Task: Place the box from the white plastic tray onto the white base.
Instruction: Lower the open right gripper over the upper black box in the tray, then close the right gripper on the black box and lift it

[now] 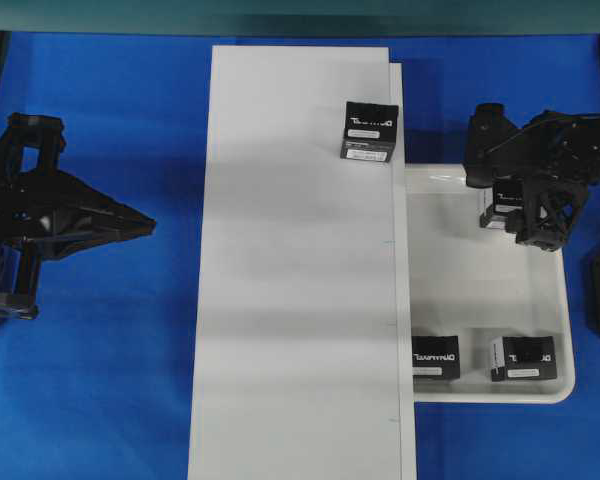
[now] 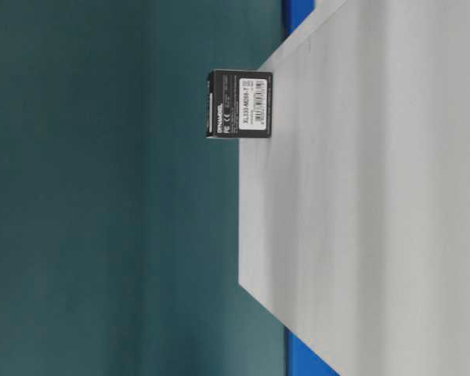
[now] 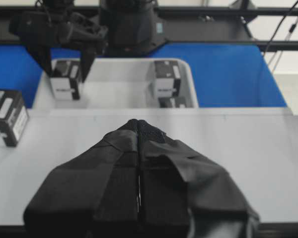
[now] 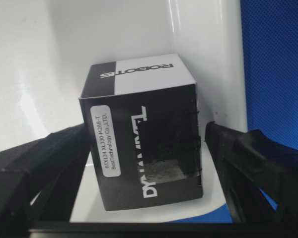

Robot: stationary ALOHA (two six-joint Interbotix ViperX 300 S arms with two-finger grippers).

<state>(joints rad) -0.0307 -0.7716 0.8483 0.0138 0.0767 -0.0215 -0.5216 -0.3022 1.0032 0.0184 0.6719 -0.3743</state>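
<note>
**Right jaws wide around a box in the tray, left jaws closed**

We see the right gripper with its jaws spread wide, one black finger on each side of a small black cuboid box with white lettering and a white label strip. In the right wrist view a gap shows between each finger and the box, so the box is not clamped; it stands on the floor of the tray, close to the tray's wall.

In the overhead view this same box is mostly hidden under the right gripper, in the far part of the shallow glossy white plastic tray with rounded corners and a raised rim. Two more black boxes stand in the near part of the tray, one of them just beside the edge of the board.

The left gripper has its jaws pressed together and holds nothing. It hangs over the blue table cover, to the left of the long flat matte white base board, apart from it.

A fourth black box stands on this white base, near its far right corner.
</note>
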